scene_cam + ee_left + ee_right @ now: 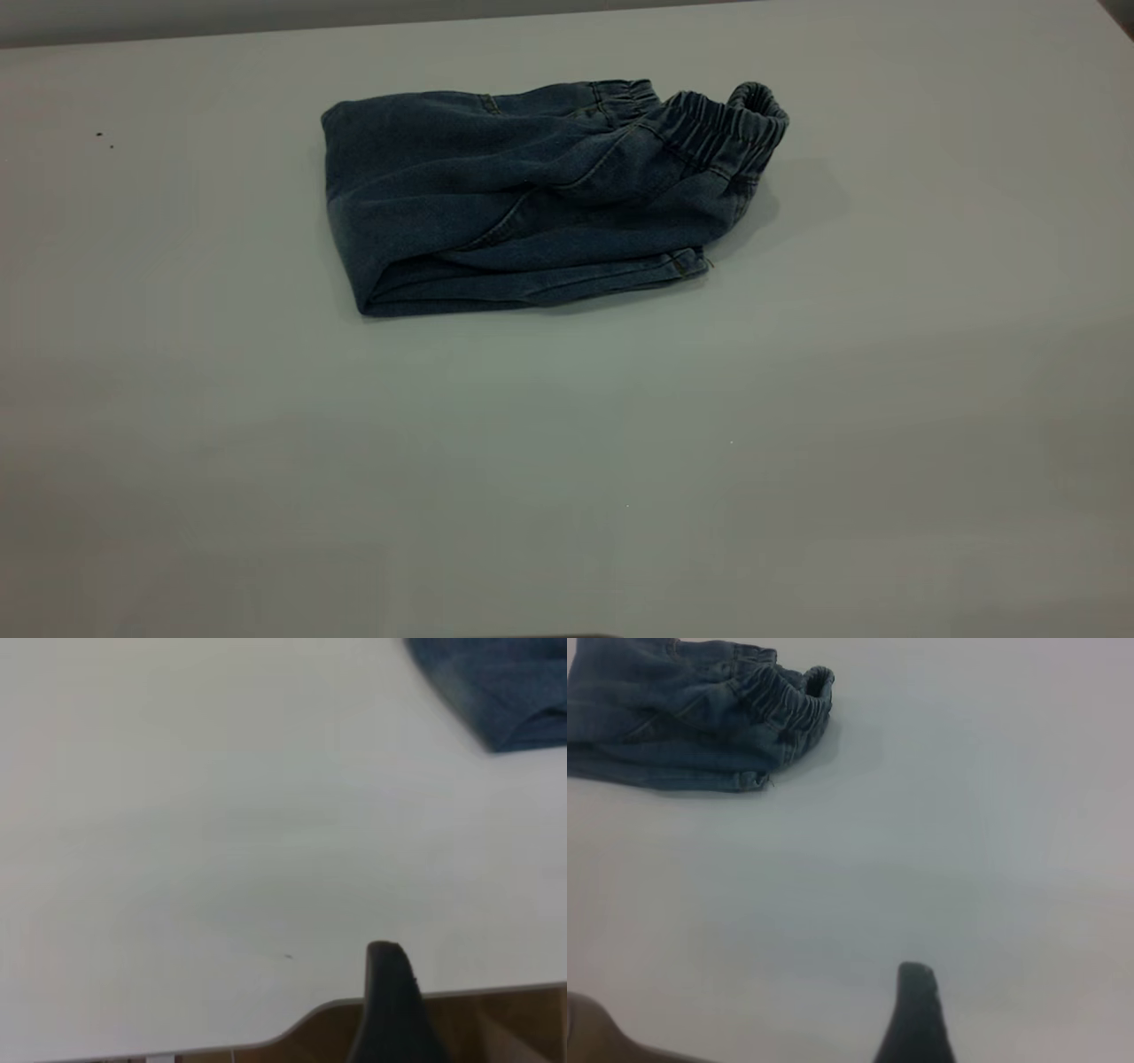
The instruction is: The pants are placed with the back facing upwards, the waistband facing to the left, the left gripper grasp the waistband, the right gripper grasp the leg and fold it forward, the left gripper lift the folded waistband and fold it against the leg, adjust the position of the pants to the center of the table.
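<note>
- We are looking at the pants point(532, 199) lying folded into a compact bundle on the table point(567, 461), in the far half of it and a little left of the middle in the exterior view.
- The waistband point(722, 133) is sitting at the bundle's right end, gathered and ruffled, with one loop of it standing up off the cloth.
- A folded edge is forming the bundle's left end, and a stitched hem is running along the near side.
- We are finding neither arm in the exterior view — nothing is touching the pants.
- The left gripper point(390, 1010) is showing only one dark fingertip in its wrist view, hanging by the table edge, well apart from the pants' corner point(500, 687); whether it is spread wide or closed, we cannot tell.
- The right gripper point(914, 1014) is likewise showing a single dark fingertip over bare table, well apart from the pants point(682, 722) — its opening we cannot tell either.
</note>
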`<state>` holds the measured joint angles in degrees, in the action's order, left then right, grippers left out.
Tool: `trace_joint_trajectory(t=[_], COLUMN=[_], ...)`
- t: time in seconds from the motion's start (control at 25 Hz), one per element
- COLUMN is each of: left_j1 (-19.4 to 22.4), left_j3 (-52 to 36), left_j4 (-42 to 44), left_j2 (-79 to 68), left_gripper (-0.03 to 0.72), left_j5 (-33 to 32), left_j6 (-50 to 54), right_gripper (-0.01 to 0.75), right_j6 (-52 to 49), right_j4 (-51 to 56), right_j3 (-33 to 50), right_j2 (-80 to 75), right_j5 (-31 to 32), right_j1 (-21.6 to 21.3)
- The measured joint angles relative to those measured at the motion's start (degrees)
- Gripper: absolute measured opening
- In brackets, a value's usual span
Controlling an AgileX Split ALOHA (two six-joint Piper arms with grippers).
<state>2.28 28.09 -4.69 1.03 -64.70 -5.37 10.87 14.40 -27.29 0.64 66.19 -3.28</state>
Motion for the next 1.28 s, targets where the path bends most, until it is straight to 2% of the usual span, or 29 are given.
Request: trace_joint_trajectory(t=[0.68,0.96,1.28], left_j1=[0.07,0.07,0.07], left_j3=[0.00,0.00,0.00], left_j4=[-0.05,-0.05,-0.05], left_j2=[0.04,0.04,0.04], left_gripper=[0.412,0.412,0.412], left_j5=[-0.14,-0.14,-0.14], left_j6=[0.00,0.00,0.00], right_gripper=[0.477,0.477,0.477], right_j6=[-0.23,-10.18,-12.39], right_j4=[-0.97,-10.03,-11.43], right_j3=[0.00,0.06,0.06], right_j2=[0.00,0.00,0.00], right_j5=[-0.04,-0.56,-0.81], right_j1=[0.00,0.00,0.00])
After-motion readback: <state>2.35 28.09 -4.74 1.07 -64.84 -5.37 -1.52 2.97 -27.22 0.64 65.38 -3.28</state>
